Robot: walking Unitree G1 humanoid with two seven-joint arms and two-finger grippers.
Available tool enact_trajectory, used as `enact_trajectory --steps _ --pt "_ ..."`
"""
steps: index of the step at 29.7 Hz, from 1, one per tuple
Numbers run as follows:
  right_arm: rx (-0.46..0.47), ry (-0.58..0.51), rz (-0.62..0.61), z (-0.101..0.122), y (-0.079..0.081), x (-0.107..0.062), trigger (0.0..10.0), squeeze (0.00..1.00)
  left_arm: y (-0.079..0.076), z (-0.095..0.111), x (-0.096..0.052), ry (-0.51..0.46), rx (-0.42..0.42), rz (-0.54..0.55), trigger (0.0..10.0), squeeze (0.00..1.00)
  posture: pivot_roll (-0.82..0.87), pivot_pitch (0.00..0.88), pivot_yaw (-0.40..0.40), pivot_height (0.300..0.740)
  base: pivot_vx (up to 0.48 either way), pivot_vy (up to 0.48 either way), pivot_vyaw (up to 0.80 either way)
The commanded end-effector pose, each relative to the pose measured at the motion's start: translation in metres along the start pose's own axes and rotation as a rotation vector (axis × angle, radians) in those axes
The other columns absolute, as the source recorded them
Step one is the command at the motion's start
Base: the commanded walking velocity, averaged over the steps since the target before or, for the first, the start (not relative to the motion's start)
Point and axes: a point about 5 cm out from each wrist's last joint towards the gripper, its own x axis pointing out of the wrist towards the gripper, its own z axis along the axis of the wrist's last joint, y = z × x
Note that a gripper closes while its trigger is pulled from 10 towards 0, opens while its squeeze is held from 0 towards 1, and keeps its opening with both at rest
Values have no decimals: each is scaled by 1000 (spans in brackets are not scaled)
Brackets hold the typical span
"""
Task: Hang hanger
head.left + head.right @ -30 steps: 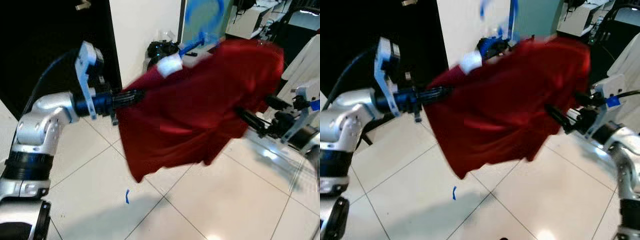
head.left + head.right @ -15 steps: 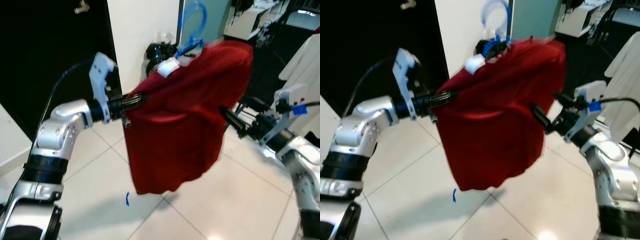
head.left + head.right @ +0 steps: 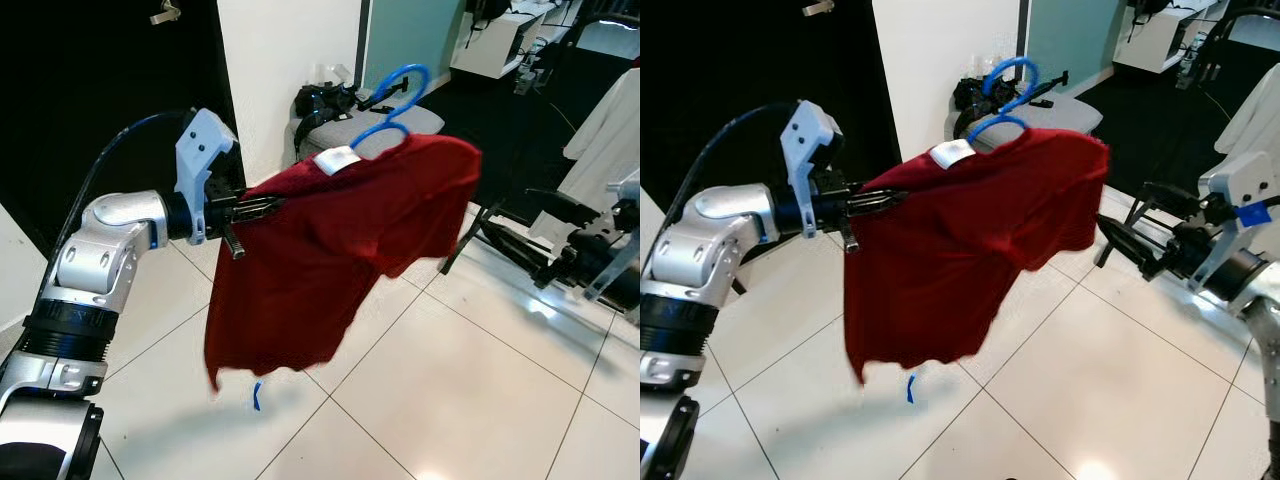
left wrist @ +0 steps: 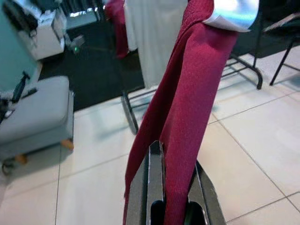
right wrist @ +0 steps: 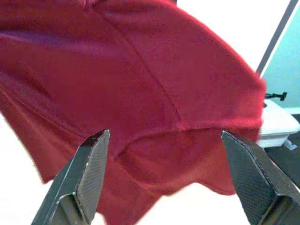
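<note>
1. A blue hanger (image 3: 395, 105) carrying a red shirt (image 3: 330, 250) is held in mid-air above the tiled floor (image 3: 480, 400), out in front of the left hand (image 3: 262, 205).
2. The left hand is pinched shut on one shoulder of the shirt; the cloth is seen clamped between its fingers (image 4: 149, 187) in the left wrist view.
3. The right hand (image 3: 1118, 240) is spread wide open, just beside the shirt's far edge, holding nothing.
4. With one shoulder gripped, the shirt could slip off the hanger, or the hanger could swing and miss its rail.
5. Compared with a second ago, the right hand has stayed open and hardly moved, and the shirt now droops lower.
</note>
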Motion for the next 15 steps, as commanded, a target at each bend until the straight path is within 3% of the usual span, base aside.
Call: enact_trajectory --steps 1,5,9,11,13,15 --pt "55 -2 -68 -9 0 5 10000 0 6 19 -3 -86 -8 26 10000 0 -41 106 43 740 0 0 0" --pt "95 -21 -175 -15 -5 12 10000 0 8 31 -3 -153 -24 36 10000 0 -41 107 43 740 0 0 0" --pt "124 -62 -183 -15 0 17 10000 0 7 36 -4 -176 -20 23 10000 0 -36 107 43 740 0 0 0" --pt "132 -103 -130 -9 6 20 10000 0 6 34 -4 -156 -1 18 10000 0 -34 107 43 740 0 0 0" --pt "121 -171 39 8 23 19 10000 0 6 23 -4 -67 59 17 10000 0 -34 107 43 740 0 0 0" --pt "106 -187 110 16 29 17 10000 0 6 17 -4 -22 87 15 10000 0 -35 107 41 740 0 0 0"
